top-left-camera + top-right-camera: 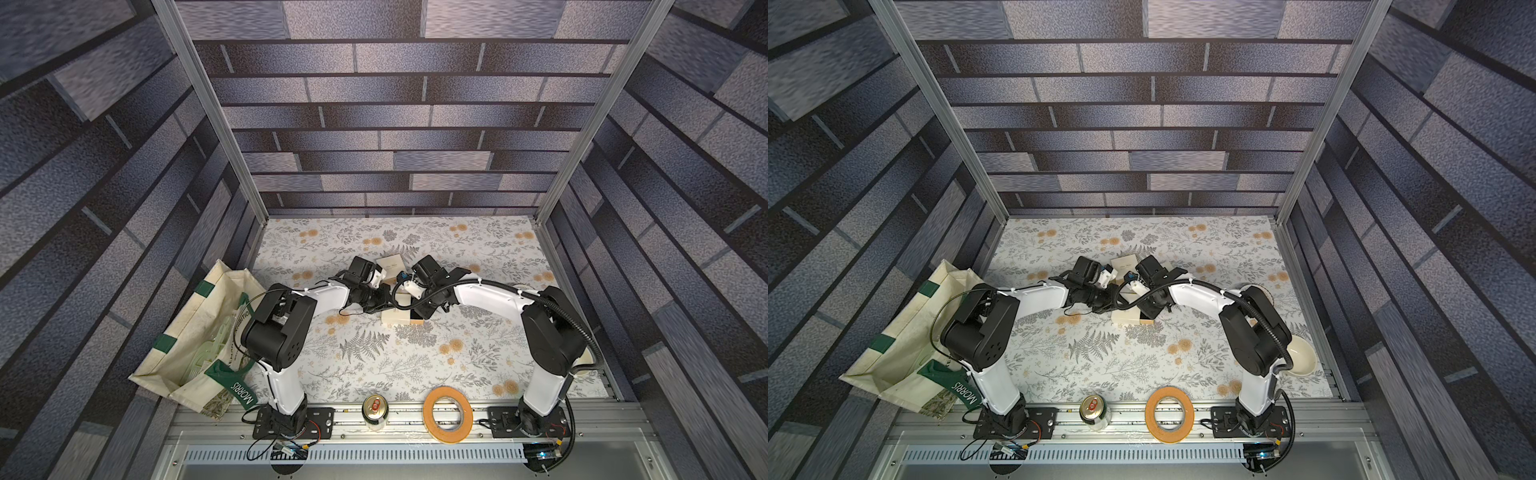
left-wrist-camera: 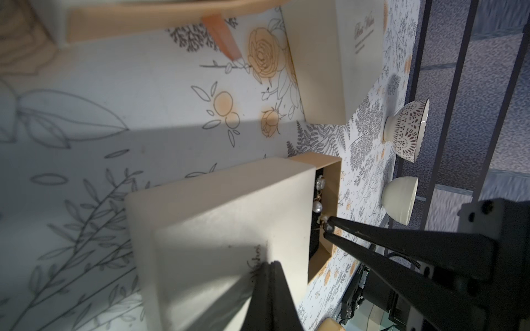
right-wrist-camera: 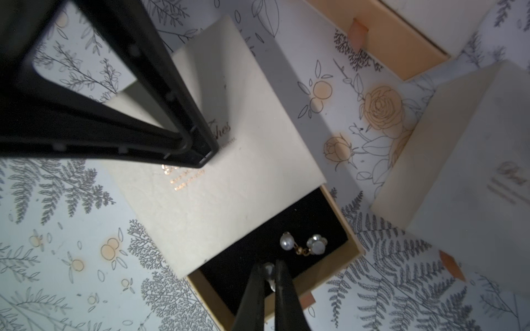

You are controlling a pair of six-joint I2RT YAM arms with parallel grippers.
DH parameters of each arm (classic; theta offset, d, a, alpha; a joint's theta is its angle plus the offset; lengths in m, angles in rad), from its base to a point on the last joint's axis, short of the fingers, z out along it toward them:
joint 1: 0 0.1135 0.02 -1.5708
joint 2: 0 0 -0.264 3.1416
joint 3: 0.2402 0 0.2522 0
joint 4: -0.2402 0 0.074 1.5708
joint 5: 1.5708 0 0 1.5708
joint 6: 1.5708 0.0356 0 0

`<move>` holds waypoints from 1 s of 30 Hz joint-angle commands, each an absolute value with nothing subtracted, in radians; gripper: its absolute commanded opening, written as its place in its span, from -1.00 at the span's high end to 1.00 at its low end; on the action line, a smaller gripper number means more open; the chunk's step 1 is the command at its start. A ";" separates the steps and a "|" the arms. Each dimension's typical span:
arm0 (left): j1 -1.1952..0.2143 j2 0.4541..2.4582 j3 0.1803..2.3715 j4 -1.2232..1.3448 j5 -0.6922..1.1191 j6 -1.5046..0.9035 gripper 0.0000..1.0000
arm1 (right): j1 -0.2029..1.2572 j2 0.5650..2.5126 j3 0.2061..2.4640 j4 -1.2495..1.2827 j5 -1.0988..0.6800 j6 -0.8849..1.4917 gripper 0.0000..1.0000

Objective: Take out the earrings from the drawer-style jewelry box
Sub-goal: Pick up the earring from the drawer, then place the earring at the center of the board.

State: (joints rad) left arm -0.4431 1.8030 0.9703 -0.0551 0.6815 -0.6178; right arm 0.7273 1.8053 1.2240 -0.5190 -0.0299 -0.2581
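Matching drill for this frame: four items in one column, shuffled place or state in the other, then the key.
1 cream drawer-style jewelry box
2 loose pearl-and-gold earring
3 black left gripper
4 orange tape roll

A beside the drink can
B shut, tips on box top
C drawer partly slid open
D on black drawer lining

Pairs: 1-C, 2-D, 3-B, 4-A
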 commanded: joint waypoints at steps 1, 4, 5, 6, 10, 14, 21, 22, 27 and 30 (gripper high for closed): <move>-0.448 1.879 0.917 -0.159 0.586 -0.613 1.00 | 0.733 1.763 1.203 -0.531 -0.010 -0.241 1.00; -0.448 1.879 0.915 -0.157 0.586 -0.615 1.00 | 0.733 1.735 1.186 -0.520 -0.005 -0.237 1.00; -0.448 1.879 0.917 -0.158 0.586 -0.615 1.00 | 0.733 1.724 1.180 -0.516 -0.003 -0.234 1.00; -0.448 1.879 0.917 -0.158 0.586 -0.615 1.00 | 0.732 1.711 1.173 -0.513 -0.002 -0.231 1.00; -0.448 1.882 0.922 -0.158 0.588 -0.615 1.00 | 0.733 1.647 1.138 -0.486 -0.007 -0.207 1.00; -0.448 1.882 0.925 -0.160 0.589 -0.616 1.00 | 0.732 1.576 1.103 -0.465 0.002 -0.175 1.00; -0.449 1.879 0.925 -0.159 0.589 -0.619 1.00 | 0.717 1.508 1.075 -0.494 0.049 -0.116 1.00; -0.448 1.878 0.925 -0.159 0.589 -0.619 1.00 | 0.712 1.505 1.040 -0.496 0.056 -0.106 1.00; -0.448 1.874 0.925 -0.160 0.590 -0.619 1.00 | 0.675 1.506 0.999 -0.505 0.050 -0.053 1.00; -0.446 1.875 0.929 -0.161 0.592 -0.617 1.00 | 0.660 1.536 0.996 -0.514 0.047 -0.032 1.00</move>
State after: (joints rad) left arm -0.4423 1.8057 0.9695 -0.0475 0.6880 -0.6182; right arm 0.6746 1.5146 1.0042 -0.4900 0.0376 -0.0807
